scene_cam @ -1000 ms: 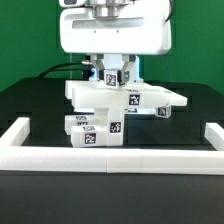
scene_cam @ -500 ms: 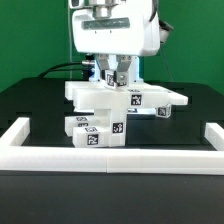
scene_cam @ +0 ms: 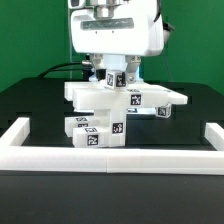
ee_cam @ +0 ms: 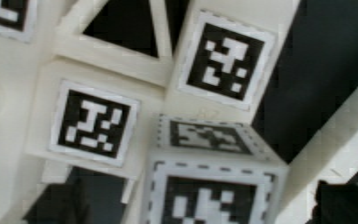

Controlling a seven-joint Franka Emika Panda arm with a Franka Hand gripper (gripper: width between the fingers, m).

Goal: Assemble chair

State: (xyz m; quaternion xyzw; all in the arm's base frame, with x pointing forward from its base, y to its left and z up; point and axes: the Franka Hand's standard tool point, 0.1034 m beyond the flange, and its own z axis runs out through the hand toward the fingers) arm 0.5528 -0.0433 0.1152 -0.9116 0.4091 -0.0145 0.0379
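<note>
Mid-frame the chair (scene_cam: 118, 105) looks partly built: seat slab (scene_cam: 152, 98) on lower blocks (scene_cam: 93, 131), more to join. My gripper (scene_cam: 116, 78) straddles a tagged upright (scene_cam: 114, 74); I can't tell if it grips.

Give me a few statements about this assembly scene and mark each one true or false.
1. The chair pieces rest on a black table. True.
2. The gripper hangs far off to the exterior view's left of the chair. False: it is directly above the chair.
3. A white border rail runs across in front of the chair. True.
4. The chair's pieces are plain white all over. False: black-and-white tags show on several faces.
</note>
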